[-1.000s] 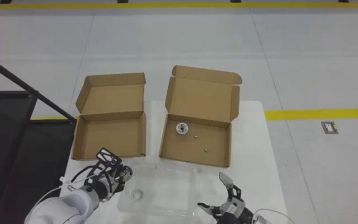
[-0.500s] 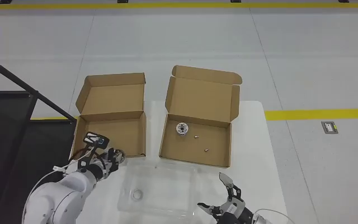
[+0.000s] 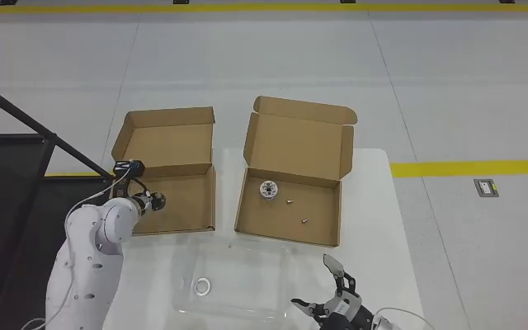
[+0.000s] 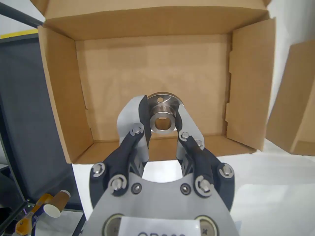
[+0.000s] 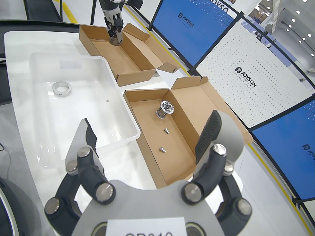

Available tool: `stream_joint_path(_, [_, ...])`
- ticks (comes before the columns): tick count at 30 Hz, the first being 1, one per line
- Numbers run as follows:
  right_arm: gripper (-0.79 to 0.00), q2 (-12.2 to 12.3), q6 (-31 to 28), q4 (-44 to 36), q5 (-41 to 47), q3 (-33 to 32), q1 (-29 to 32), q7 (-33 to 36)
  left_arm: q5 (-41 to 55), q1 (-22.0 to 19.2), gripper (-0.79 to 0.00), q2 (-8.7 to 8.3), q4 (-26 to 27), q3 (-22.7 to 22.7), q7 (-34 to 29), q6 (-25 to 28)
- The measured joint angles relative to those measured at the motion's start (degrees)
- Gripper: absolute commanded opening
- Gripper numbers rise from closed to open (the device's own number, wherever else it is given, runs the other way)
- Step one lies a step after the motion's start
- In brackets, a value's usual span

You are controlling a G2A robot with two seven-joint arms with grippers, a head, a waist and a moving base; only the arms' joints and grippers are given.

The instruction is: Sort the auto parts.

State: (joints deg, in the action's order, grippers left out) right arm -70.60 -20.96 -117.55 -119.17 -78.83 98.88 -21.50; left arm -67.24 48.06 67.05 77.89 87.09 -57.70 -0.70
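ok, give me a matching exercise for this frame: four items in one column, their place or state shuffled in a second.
Items
1. flanged bushing
2. metal ring
3. small studs
4. right hand

Place or state
A. open, holding nothing
B. on the floor of the right box
C. in the clear tray
D. gripped by the left hand over the left box

Pairs: 1-D, 2-C, 3-B, 4-A
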Motion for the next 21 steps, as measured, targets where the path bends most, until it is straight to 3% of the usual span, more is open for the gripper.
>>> stream_joint_path(10, [0.0, 0.0, 0.0, 0.0, 0.0, 0.0, 0.0, 0.0, 0.7, -9.4, -0.785, 1.2, -18.4, -5.7, 5.8, 0.1])
stream_joint_path(16, [0.0, 0.0, 0.0, 0.0, 0.0, 0.0, 0.0, 0.0, 0.9, -13.1, -0.785, 1.89, -24.9, -8.6, 7.1, 0.7])
stream_joint_path(17, [0.0, 0.0, 0.0, 0.0, 0.0, 0.0, 0.0, 0.0, 0.9, -13.4, -0.754, 1.96, -25.5, -8.9, 7.2, 0.7])
stream_joint_path(18, [0.0, 0.0, 0.0, 0.0, 0.0, 0.0, 0.0, 0.0, 0.9, -13.8, -0.462, 2.02, -26.0, -9.1, 7.2, 0.7])
stream_joint_path(19, [0.0, 0.0, 0.0, 0.0, 0.0, 0.0, 0.0, 0.0, 1.0, -14.1, -0.419, 2.08, -26.5, -9.4, 7.3, 0.7])
stream_joint_path(20, [0.0, 0.0, 0.0, 0.0, 0.0, 0.0, 0.0, 0.0, 1.0, -14.4, -0.105, 2.12, -26.9, -9.5, 7.4, 0.7])
stream_joint_path(21, [0.0, 0.0, 0.0, 0.0, 0.0, 0.0, 0.0, 0.0, 1.1, -14.6, 0.0, 2.15, -27.2, -9.6, 7.4, 0.7])
